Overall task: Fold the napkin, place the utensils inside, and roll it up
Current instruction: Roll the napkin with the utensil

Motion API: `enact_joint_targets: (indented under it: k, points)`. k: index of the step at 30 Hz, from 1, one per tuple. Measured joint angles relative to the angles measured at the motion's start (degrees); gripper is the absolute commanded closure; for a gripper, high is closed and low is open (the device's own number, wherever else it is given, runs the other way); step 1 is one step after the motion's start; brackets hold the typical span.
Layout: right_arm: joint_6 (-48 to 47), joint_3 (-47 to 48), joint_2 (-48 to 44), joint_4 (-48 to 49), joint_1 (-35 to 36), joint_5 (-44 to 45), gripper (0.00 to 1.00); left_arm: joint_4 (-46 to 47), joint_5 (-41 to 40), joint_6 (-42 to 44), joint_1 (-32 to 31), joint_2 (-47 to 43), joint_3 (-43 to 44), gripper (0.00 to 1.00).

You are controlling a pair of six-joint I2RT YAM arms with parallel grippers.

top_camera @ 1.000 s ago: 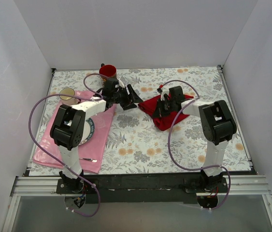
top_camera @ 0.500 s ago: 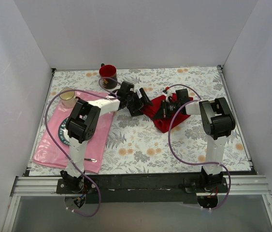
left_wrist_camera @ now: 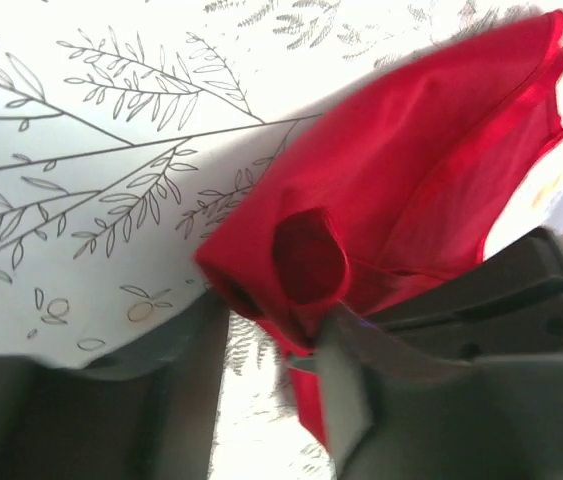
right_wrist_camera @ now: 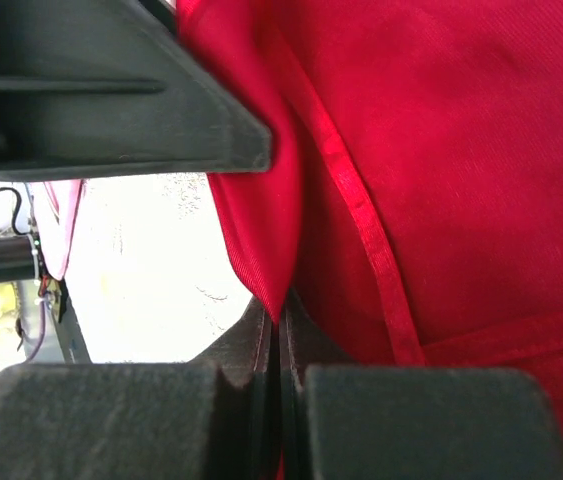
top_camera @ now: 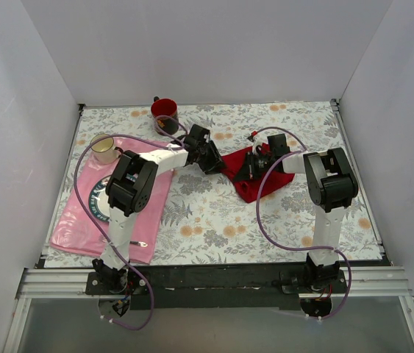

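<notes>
A bright red napkin lies rumpled on a floral tablecloth, with both arms meeting over it. The right gripper is closed tight, with a hanging fold of the cloth pinched between its fingers. The left gripper stands partway closed around a bunched corner of the napkin, which sits between its jaws; I cannot tell whether that pinch has bitten yet.

The cloth looks light, soft and limp, with a stitched hem along its edge. It will likely sag and crease wherever it is unsupported, so corners and the hem seem the surest places to hold, each gripper taking a separate corner.

Just beyond the left gripper stands a red cup. Back along that arm, toward its base, lie a pink placemat, a plate, a pale cup and a silver utensil. The two grippers are close together, so they could crowd each other. I cannot see the gold utensils
</notes>
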Motion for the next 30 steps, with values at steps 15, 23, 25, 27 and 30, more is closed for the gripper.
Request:
enact_joint_targets:
  k: [15, 23, 25, 27, 30]
  points:
    - [-9.1, 6.5, -4.1, -16.2, 6.3, 15.9, 0.55, -7.7, -1.0, 2.1, -0.1, 2.4, 4.9, 1.0]
    - [-14.1, 6.5, -11.3, -24.2, 13.8, 31.4, 0.28, -9.3, 1.7, -1.2, -0.2, 2.3, 4.3, 1.0]
    - [-14.9, 5.9, -13.1, -23.9, 15.5, 35.2, 0.26, -9.1, 2.7, -2.8, -0.2, 2.1, 3.6, 1.0]
    - [-15.2, 4.7, -14.8, -23.1, 17.4, 38.7, 0.25, -8.8, 3.6, -4.3, -0.2, 1.9, 2.9, 1.0]
    - [-15.6, 2.9, -15.6, -21.0, 20.3, 44.3, 0.25, -8.5, 4.5, -5.8, -0.2, 1.2, 1.5, 1.0]
